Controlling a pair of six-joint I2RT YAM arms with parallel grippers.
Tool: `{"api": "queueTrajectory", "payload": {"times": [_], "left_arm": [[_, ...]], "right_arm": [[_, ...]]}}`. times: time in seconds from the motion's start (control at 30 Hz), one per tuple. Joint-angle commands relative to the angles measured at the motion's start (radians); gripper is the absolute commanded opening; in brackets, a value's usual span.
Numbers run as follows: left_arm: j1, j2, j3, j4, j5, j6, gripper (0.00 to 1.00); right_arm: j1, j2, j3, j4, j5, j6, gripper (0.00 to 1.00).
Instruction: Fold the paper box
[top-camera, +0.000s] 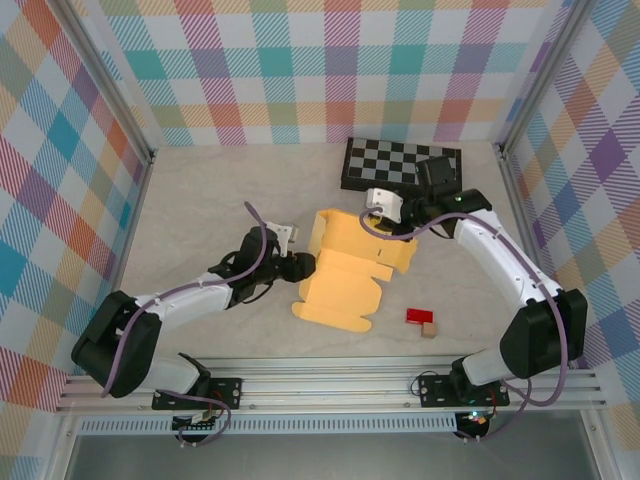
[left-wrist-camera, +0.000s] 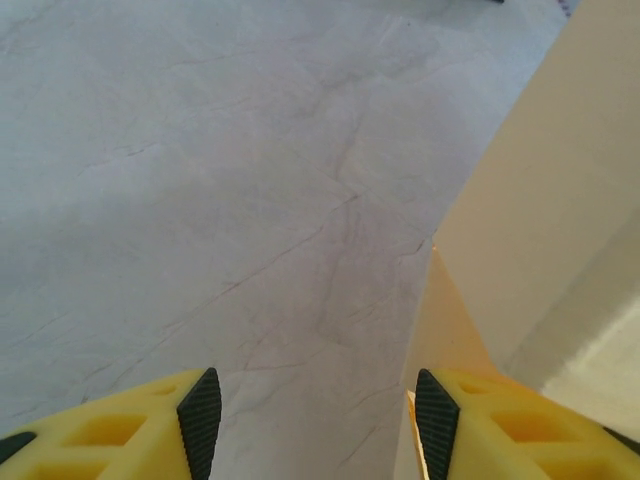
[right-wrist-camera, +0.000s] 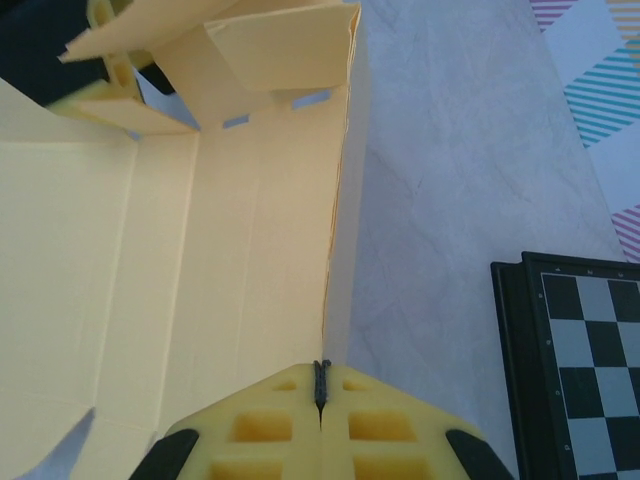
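Currently the right gripper (right-wrist-camera: 320, 388) is clamped on the paper box (top-camera: 345, 285), the left gripper (left-wrist-camera: 315, 410) gapes; an uneven pull might tear it.

yellow-orange paper box (top-camera: 345, 272) half-folded, side walls raised, near panel flat.

On the pale table (top-camera: 200, 215) the yellow-orange cardboard paper box (top-camera: 345, 280) lies central. The black-and-white square checkerboard (top-camera: 395, 162) sits at its 1 o'clock, and the small red block (top-camera: 419, 316) and tan block (top-camera: 429, 329) at 4 o'clock.
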Motion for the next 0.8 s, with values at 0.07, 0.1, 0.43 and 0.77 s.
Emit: {"api": "queueTrajectory", "payload": {"times": [0.07, 0.1, 0.43, 0.77], "left_arm": [[-0.013, -0.149, 0.013, -0.127, -0.037, 0.065, 0.57], [-0.013, -0.182, 0.008, -0.157, -0.051, 0.08, 0.57], [-0.01, -0.333, -0.026, -0.242, -0.278, 0.112, 0.54], [0.014, -0.151, -0.071, -0.046, -0.32, 0.23, 0.54]], "right_arm": [[0.029, -0.059, -0.115, 0.177, 0.081, -0.01, 0.0], [0.036, -0.062, -0.132, 0.198, 0.1, -0.016, 0.0], [0.148, -0.089, -0.327, 0.516, 0.36, -0.096, 0.0], [0.209, -0.167, -0.598, 0.93, 0.423, -0.322, 0.0]]}}
